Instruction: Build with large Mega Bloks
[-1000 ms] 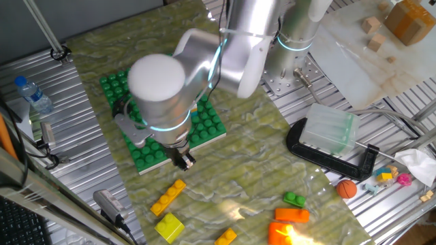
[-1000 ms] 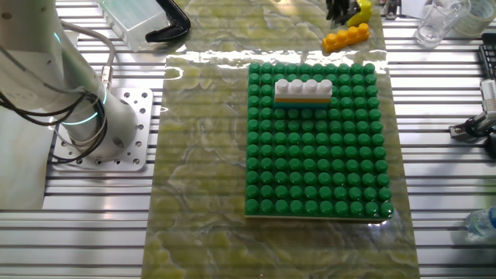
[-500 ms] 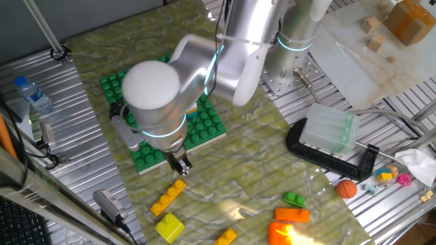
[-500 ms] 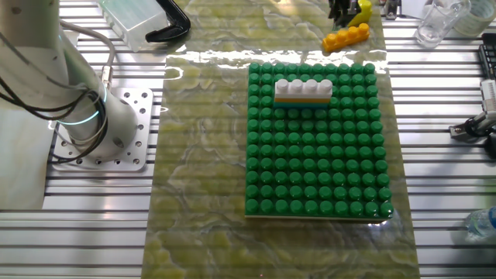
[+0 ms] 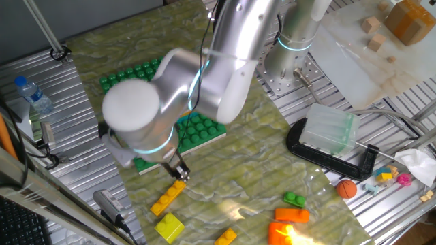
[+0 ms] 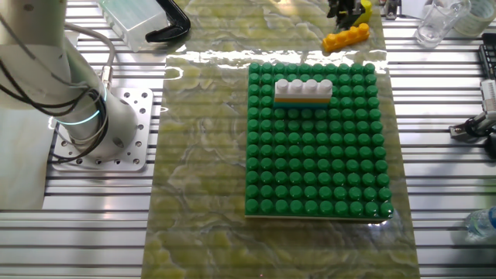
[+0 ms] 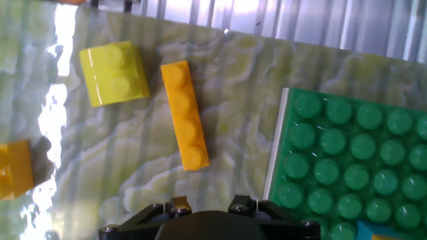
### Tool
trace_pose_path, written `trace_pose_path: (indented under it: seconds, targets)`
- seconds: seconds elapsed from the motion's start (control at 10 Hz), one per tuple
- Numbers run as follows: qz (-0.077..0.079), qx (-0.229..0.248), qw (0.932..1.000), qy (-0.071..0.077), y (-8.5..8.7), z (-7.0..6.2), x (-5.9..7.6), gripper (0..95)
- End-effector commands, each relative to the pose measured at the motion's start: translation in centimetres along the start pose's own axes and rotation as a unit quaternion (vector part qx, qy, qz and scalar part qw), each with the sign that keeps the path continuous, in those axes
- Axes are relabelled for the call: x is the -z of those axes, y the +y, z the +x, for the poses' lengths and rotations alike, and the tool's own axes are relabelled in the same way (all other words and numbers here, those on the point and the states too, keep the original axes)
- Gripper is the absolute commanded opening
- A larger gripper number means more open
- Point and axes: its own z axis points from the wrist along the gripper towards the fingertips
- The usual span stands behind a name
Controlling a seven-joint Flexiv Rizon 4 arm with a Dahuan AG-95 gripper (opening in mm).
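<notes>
On the left of one fixed view a water bottle [image 5: 32, 94] lay on the slatted metal bench [image 5: 82, 156]. Next came the green studded baseplate [image 5: 201, 128], mostly hidden by the arm's wrist housing [image 5: 136, 112], resting on a green marbled mat [image 5: 238, 170]. The gripper [image 5: 178, 171] hung just past the baseplate's near edge, directly above one end of the yellow-orange four-stud bar [image 5: 167, 198]; its fingers were parted, with nothing between them. Below the bar sat a yellow short brick [image 5: 169, 226], then a small yellow-orange brick [image 5: 225, 237], and farther right an orange brick [image 5: 291, 216] with a green brick [image 5: 294, 199] just beside it. A black clamp [image 5: 330, 153] and a clear plastic box [image 5: 330, 129] lay at the right.

In the other fixed view the baseplate carried a white four-stud bar [image 6: 304, 87] stacked on an orange layer near its far edge; the yellow-orange bar lay beyond it on the mat.

In the hand view, left to right: the yellow short brick, the yellow-orange bar lying free on the mat, near but apart from the brick, then the baseplate's corner.
</notes>
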Motion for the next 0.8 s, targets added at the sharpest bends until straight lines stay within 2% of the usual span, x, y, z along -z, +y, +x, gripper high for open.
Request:
trace_pose_path:
  seconds: [0.1,0.4,0.5,0.7,0.8]
  targets:
    - [0.002,-0.017,0.9996,-0.021,0.7,-1.4,-1.6,19.0]
    - [0.006,-0.028,0.9986,-0.044,0.7,-3.2,-3.8,19.0]
    - [0.006,-0.033,0.9983,-0.048,0.4,-3.5,-4.2,38.0]
    - [0.007,-0.032,0.9981,-0.052,0.1,-3.8,-4.6,38.0]
    - [0.007,-0.029,0.9977,-0.061,-0.2,-4.2,-5.1,38.0]
